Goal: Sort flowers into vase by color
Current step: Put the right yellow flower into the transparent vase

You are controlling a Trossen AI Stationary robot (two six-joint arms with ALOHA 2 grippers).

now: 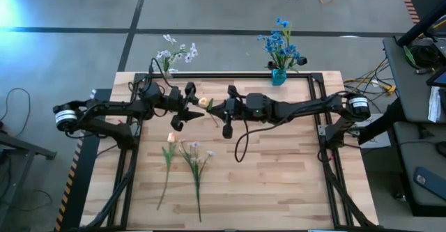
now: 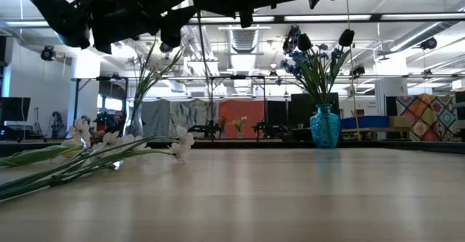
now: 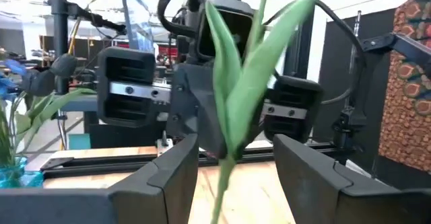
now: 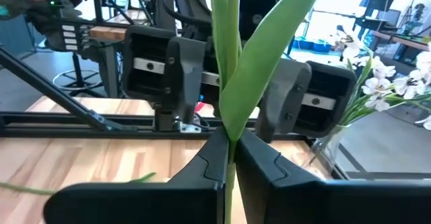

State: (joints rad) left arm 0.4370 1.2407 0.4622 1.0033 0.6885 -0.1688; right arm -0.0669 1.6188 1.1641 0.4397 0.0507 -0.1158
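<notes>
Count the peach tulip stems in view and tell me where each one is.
2. One peach tulip stem is held in mid-air between the arms, the right hand shut on its stalk, the left hand open around it. The other lies on the table beside a pale-flowered stem.

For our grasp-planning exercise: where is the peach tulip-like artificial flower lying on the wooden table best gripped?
On its thin lower stem, from straight above, fingers across it: the peach tulip-like flower lies flat on the wooden table, and there the pale white-lilac flower beside it is farthest off.
</notes>
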